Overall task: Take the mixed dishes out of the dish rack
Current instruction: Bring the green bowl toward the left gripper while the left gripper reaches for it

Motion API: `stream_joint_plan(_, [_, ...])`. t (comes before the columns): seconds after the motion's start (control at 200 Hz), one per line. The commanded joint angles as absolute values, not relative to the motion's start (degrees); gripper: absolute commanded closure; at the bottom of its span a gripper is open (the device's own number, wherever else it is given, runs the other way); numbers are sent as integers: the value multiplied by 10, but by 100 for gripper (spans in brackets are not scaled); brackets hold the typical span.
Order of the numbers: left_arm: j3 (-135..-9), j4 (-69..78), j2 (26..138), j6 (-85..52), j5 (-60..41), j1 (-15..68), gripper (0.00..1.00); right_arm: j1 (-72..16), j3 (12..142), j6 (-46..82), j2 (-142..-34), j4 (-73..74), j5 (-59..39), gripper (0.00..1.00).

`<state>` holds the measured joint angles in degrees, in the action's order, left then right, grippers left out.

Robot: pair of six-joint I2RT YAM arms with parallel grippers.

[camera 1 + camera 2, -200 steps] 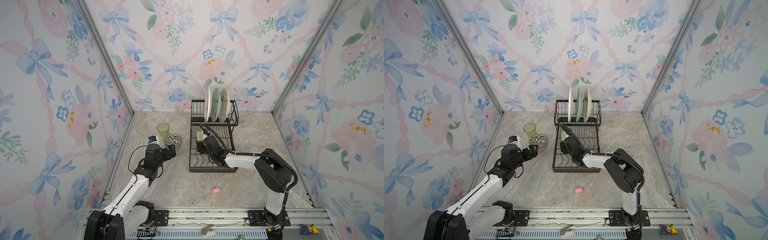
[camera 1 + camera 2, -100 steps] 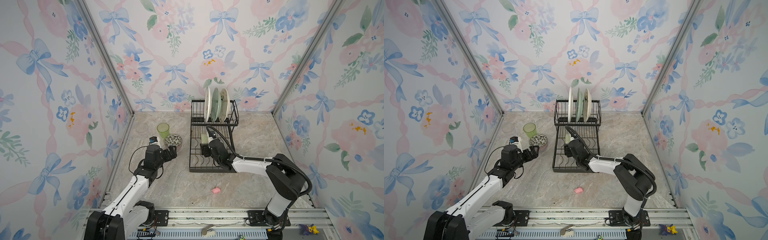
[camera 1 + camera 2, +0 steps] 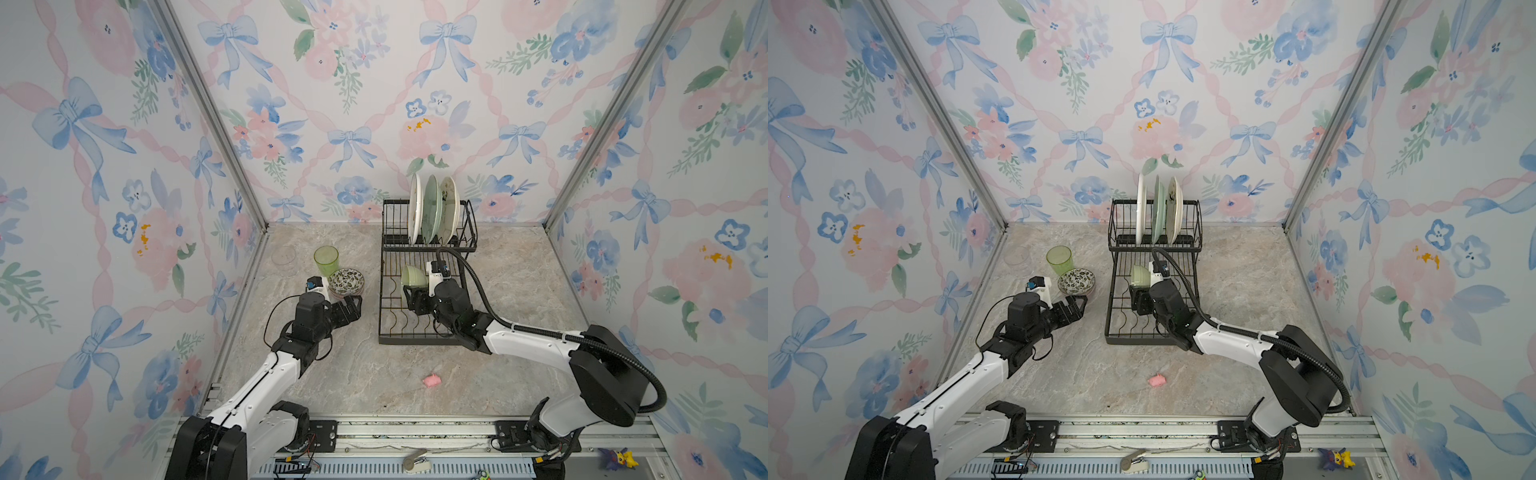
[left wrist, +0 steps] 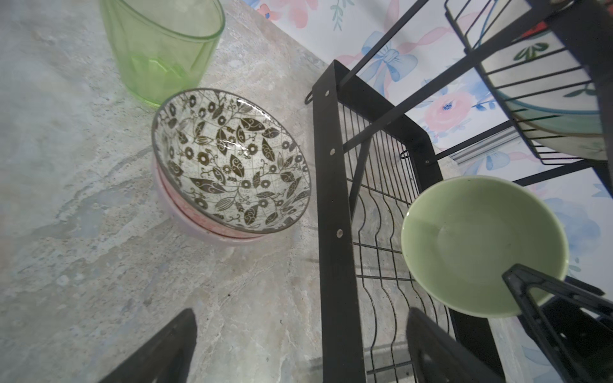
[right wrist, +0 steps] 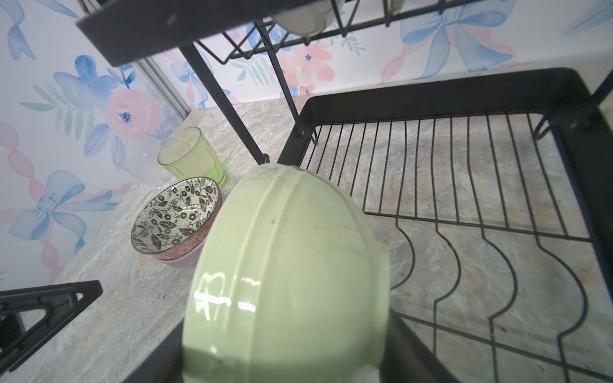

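Note:
My right gripper (image 5: 282, 351) is shut on the pale green bowl (image 5: 288, 265), holding it tilted above the lower tier of the black dish rack (image 3: 419, 341); in both top views the bowl (image 3: 1140, 275) shows just beyond the fingers. Three plates (image 3: 432, 210) stand upright in the upper tier. My left gripper (image 4: 300, 311) is open and empty over the table, between the rack and a leaf-patterned bowl (image 4: 232, 159) nested in a pink bowl (image 5: 185, 262). The green tumbler (image 3: 326, 259) and the clear glass (image 3: 284, 255) stand behind them.
A small pink lump (image 3: 432, 379) lies on the marble table in front of the rack. Flowered walls close in on the left, back and right. The metal rail (image 3: 415, 428) with both arm bases runs along the front edge.
The right arm has swung its elbow out to the right, and the pale green bowl has shifted slightly right and toward the front. The left arm has hardly moved.

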<state>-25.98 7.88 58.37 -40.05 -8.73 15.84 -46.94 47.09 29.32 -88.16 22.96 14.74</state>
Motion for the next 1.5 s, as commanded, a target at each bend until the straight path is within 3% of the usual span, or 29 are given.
stream_joint_plan(0.0, [-256, 112, 594, -424, -122, 167, 2, -474, 461, 331, -855, 279, 129, 47])
stream_joint_plan(0.46, [-284, 169, 677, -463, -191, 194, 3, -486, 456, 369, -805, 274, 88, 47])
stream_joint_plan(0.89, [-329, 194, 713, -484, -210, 225, 22, -497, 457, 381, -781, 298, 37, 48])
stream_joint_plan(1.235, [-357, 229, 753, -508, -233, 226, 25, -516, 450, 384, -760, 308, 40, 48])
stream_joint_plan(1.495, [-363, 268, 784, -529, -264, 226, 43, -524, 450, 378, -762, 311, 40, 48])
